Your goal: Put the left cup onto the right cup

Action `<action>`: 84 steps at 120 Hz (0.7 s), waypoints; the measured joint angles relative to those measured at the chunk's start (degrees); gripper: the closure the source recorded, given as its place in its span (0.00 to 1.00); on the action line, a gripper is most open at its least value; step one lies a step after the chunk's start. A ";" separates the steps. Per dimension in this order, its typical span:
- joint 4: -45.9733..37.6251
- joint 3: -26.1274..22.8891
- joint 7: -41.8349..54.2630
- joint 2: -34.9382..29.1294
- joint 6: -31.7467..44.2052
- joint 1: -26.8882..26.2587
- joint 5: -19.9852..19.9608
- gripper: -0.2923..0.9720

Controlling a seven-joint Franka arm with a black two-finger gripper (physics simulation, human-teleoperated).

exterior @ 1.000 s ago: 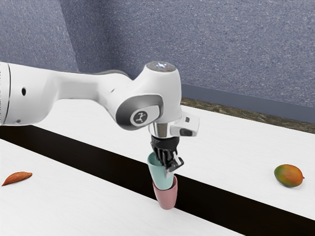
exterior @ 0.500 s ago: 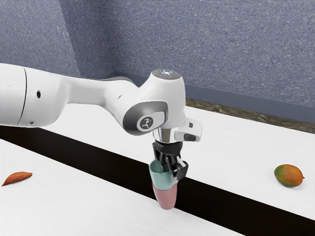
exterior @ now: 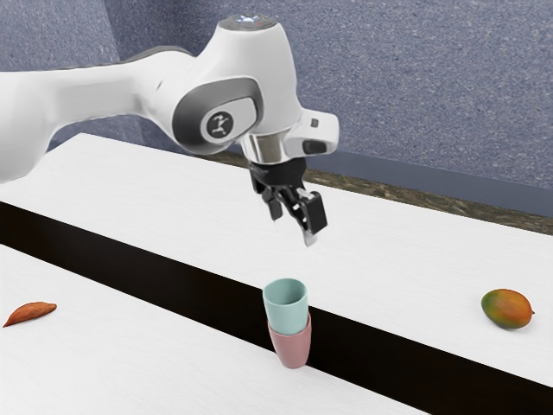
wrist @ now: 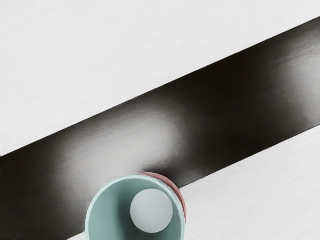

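Observation:
A pale teal cup (exterior: 284, 303) sits upright, nested inside a pink cup (exterior: 291, 344) at the edge of the table's black stripe. My gripper (exterior: 294, 218) hangs well above the stack with its fingers apart and nothing between them. In the wrist view I look straight down into the teal cup (wrist: 135, 212), and a sliver of the pink cup's rim (wrist: 179, 194) peeks out beside it.
A mango (exterior: 506, 309) lies at the exterior view's right on the white table (exterior: 415, 259). A small orange sweet potato (exterior: 29, 313) lies at the far left. A black stripe (exterior: 130, 259) crosses the table diagonally.
My gripper has let go of the teal cup and risen well above the stack, drifting slightly toward the exterior view's left. The teal cup stays nested in the pink cup.

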 joint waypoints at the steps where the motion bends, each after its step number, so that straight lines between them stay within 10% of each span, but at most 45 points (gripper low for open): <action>1: 0.24 0.24 0.04 0.03 -0.17 -0.08 0.00 0.26; 39: 14.13 1.58 2.90 7.54 -6.86 17.86 -0.35 0.24; 84: 18.42 1.68 7.70 9.08 -10.75 18.51 -0.35 0.23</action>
